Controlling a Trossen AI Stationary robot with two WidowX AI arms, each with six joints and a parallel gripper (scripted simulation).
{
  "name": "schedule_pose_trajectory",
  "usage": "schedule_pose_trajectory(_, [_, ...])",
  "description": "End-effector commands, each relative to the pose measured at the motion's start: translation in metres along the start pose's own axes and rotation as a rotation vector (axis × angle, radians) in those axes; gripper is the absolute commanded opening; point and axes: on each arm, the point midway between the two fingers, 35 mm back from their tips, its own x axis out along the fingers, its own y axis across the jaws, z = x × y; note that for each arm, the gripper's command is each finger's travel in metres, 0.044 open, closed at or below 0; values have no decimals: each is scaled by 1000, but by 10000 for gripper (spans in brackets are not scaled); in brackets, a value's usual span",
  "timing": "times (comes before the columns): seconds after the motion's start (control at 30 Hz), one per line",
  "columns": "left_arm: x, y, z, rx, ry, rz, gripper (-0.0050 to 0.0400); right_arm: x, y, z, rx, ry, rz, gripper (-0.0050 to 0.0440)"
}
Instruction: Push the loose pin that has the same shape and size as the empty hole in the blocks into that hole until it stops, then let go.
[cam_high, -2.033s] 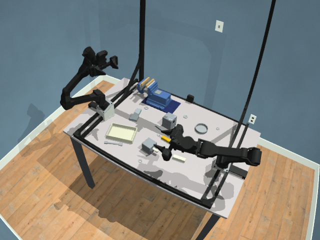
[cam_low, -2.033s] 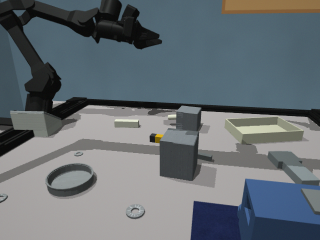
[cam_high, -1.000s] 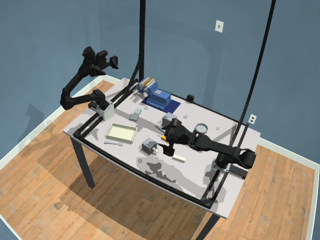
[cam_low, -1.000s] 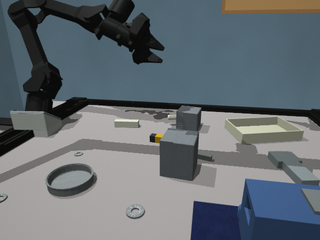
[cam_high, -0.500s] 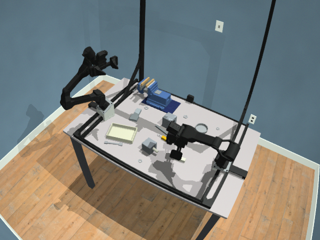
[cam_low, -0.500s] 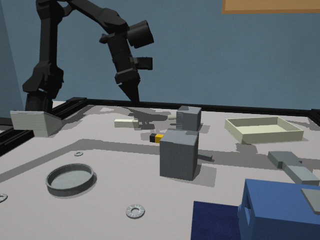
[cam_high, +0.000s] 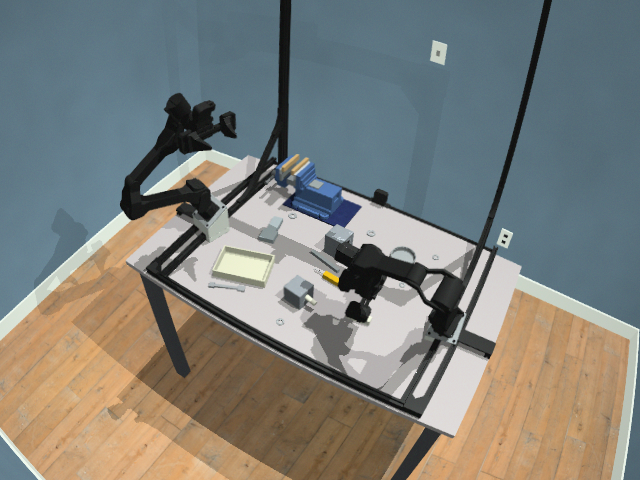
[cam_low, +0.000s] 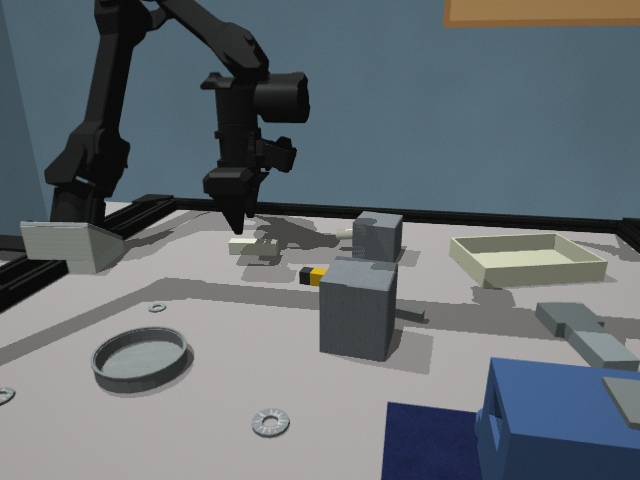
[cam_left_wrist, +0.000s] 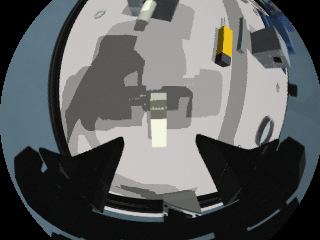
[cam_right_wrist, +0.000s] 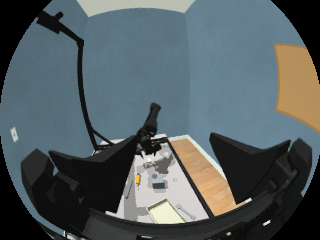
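A loose cream square pin (cam_low: 253, 246) (cam_left_wrist: 159, 131) lies flat on the table. My left gripper (cam_low: 244, 224) (cam_left_wrist: 160, 140) is open and points down above it, with nothing between the fingers; in the top view its arm hides most of the pin. One grey block (cam_high: 336, 236) (cam_low: 356, 310) (cam_left_wrist: 267, 47) has an empty square hole (cam_left_wrist: 277, 59) in a side face. Another grey block (cam_high: 296, 289) (cam_low: 377, 235) (cam_right_wrist: 158, 181) has a round cream pin (cam_high: 310, 299) (cam_low: 343, 234) (cam_left_wrist: 146, 12) sticking out. My right gripper (cam_high: 222, 142) (cam_right_wrist: 174, 138) is open and empty, raised high at the other end.
A yellow-handled tool (cam_high: 330, 277) (cam_left_wrist: 225, 40) and a thin grey bar (cam_high: 324, 260) lie near the blocks. A cream tray (cam_high: 238, 279) (cam_low: 542, 274), a round grey dish (cam_low: 139, 379), a blue vise (cam_high: 325, 196) and several washers stand or lie around.
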Motion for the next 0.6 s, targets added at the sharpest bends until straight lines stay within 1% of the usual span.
schedule_pose_trajectory(0.0, [9, 0, 0, 7, 11, 11, 400, 0, 0, 0, -1, 1, -1, 400])
schedule_pose_trajectory(0.23, [11, 0, 0, 7, 11, 11, 400, 0, 0, 0, -1, 1, -1, 400])
schedule_pose_trajectory(0.57, [27, 0, 0, 7, 11, 10, 400, 0, 0, 0, -1, 1, -1, 400])
